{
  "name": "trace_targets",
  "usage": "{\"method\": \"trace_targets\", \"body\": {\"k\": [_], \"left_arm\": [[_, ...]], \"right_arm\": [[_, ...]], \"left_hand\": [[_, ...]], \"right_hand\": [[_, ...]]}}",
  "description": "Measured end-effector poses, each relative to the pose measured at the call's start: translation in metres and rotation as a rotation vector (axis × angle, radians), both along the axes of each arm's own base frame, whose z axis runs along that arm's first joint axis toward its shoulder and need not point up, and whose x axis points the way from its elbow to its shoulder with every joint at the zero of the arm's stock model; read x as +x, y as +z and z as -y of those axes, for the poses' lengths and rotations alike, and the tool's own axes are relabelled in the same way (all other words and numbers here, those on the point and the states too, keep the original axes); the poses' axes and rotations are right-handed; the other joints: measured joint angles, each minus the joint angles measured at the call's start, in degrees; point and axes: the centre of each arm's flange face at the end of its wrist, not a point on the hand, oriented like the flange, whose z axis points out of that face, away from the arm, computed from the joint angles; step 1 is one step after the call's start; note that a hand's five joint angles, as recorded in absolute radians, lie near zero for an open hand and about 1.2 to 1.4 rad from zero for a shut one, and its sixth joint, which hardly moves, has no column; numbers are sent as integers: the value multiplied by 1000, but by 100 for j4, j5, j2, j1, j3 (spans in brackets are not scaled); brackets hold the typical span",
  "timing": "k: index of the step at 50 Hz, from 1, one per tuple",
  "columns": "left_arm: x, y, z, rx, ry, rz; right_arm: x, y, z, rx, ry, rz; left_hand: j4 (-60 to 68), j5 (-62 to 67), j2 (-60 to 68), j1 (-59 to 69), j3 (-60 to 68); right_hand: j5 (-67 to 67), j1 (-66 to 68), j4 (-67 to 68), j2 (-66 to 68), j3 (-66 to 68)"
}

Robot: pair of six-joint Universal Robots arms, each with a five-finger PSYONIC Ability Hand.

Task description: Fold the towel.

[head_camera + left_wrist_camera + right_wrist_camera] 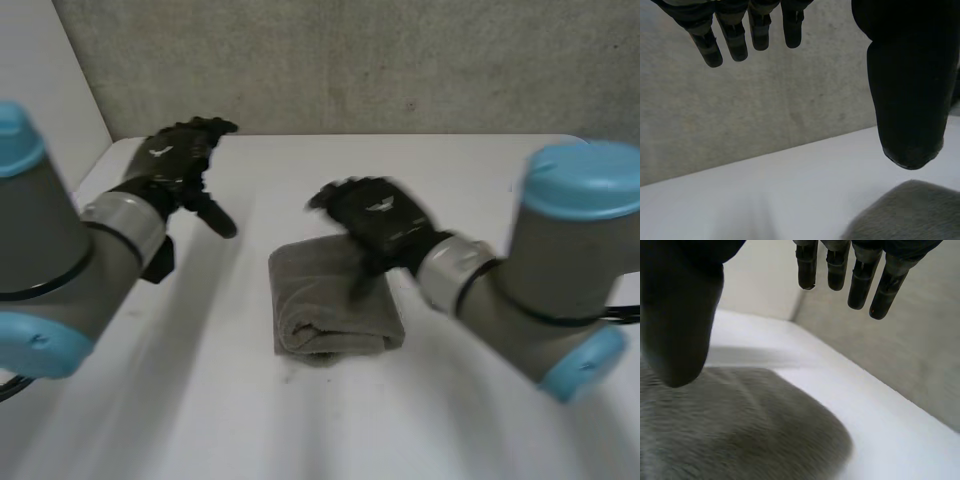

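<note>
Towel [330, 305] is sitting folded into a thick grey bundle around the middle of the white table [200, 400], with its rounded folded edge facing 6 o'clock, toward the robot.

Right hand [380, 218] is hovering palm-down over the towel's 1 o'clock corner, and its arm is coming in from about 4 o'clock. The hand and wrist are covering that corner in the head view, so I can't tell whether the thumb is actually touching the cloth.

Left hand [178, 160] is hanging at roughly 10 o'clock from the towel, well apart from it and over bare table. Its fingers are pointing toward the grey wall [400, 60] at 12 o'clock, and the thumb is sticking out toward 5 o'clock.

The wrist cams are giving the finger detail that the head view is blurring. On the right wrist view, the fingers [860, 280] are stretching out straight and the thumb [680, 315] is standing wide of them, gripping nothing. The towel is lying under the palm and thumb, with table running past the fingertips up to the wall.

On the left wrist view, the fingers [735, 40] are hanging straight and relaxed, with the thumb [910, 100] wide apart from them, so that hand is holding nothing either. One corner of the towel is peeking in just below the thumb tip, not touching it.
</note>
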Motion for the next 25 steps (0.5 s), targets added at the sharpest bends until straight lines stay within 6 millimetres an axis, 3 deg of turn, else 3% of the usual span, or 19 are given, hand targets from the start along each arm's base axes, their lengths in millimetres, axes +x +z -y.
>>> {"method": "trace_targets", "body": {"k": [4, 9, 13, 18, 25], "left_arm": [[-22, -12, -3, 54, -23, -16], [-47, -43, -13, 154, -49, 11], [-56, -73, -22, 230, -35, 71], [-53, -103, -28, 290, 30, 156], [-42, -124, -35, 330, 77, 228]], "right_arm": [[-29, 3, 20, 70, -125, 58], [-44, -6, 33, 113, -186, 55], [-42, -23, 38, 150, -188, 26], [-34, -49, 42, 209, -169, -19], [-15, -82, 38, 276, -114, -100]], "left_hand": [[0, 0, -2, 0, 0], [0, 0, -2, 0, 0], [0, 0, -2, 0, 0], [0, 0, -2, 0, 0], [0, 0, -2, 0, 0]], "right_hand": [[0, 0, 0, 0, 0], [0, 0, 0, 0, 0], [0, 0, 0, 0, 0], [0, 0, 0, 0, 0], [1, 0, 0, 0, 0]]}}
